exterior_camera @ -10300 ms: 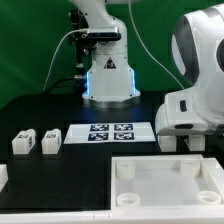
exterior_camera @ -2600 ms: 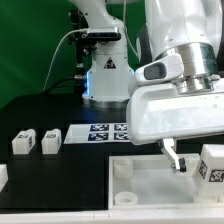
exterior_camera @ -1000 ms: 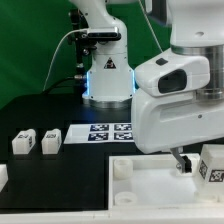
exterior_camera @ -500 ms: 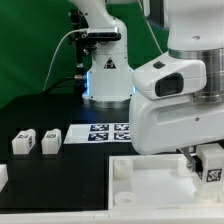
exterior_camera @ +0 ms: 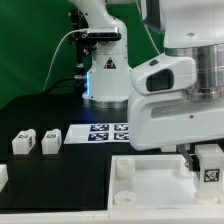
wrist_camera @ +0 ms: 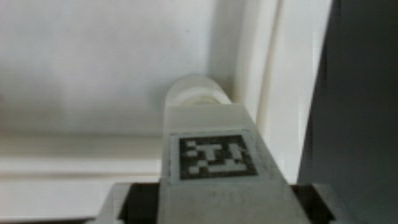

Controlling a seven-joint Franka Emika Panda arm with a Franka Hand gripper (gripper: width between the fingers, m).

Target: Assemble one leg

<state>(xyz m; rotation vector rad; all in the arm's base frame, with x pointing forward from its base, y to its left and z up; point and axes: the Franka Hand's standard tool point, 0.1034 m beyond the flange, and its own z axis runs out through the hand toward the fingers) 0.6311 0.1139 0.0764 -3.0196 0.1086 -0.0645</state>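
My gripper [exterior_camera: 207, 160] is shut on a leg [exterior_camera: 211, 166], a small white block with a black-and-white tag, at the exterior view's right. It holds the leg over the near right corner of the large white tray-like piece [exterior_camera: 150, 192]. In the wrist view the leg [wrist_camera: 214, 140] runs out from between the fingers [wrist_camera: 135, 204] of the gripper [wrist_camera: 217, 208]. The leg's tip lies at a rounded corner socket [wrist_camera: 201, 92] of the tray; I cannot tell whether it touches.
Two more legs [exterior_camera: 22, 142] [exterior_camera: 49, 141] lie at the left, and a further white piece [exterior_camera: 3, 177] shows at the left edge. The marker board [exterior_camera: 108, 132] lies behind the tray. The robot base [exterior_camera: 108, 75] stands at the back.
The arm has come in over the tray's near right corner with the leg in its gripper. In the last second the leg has shifted only slightly.
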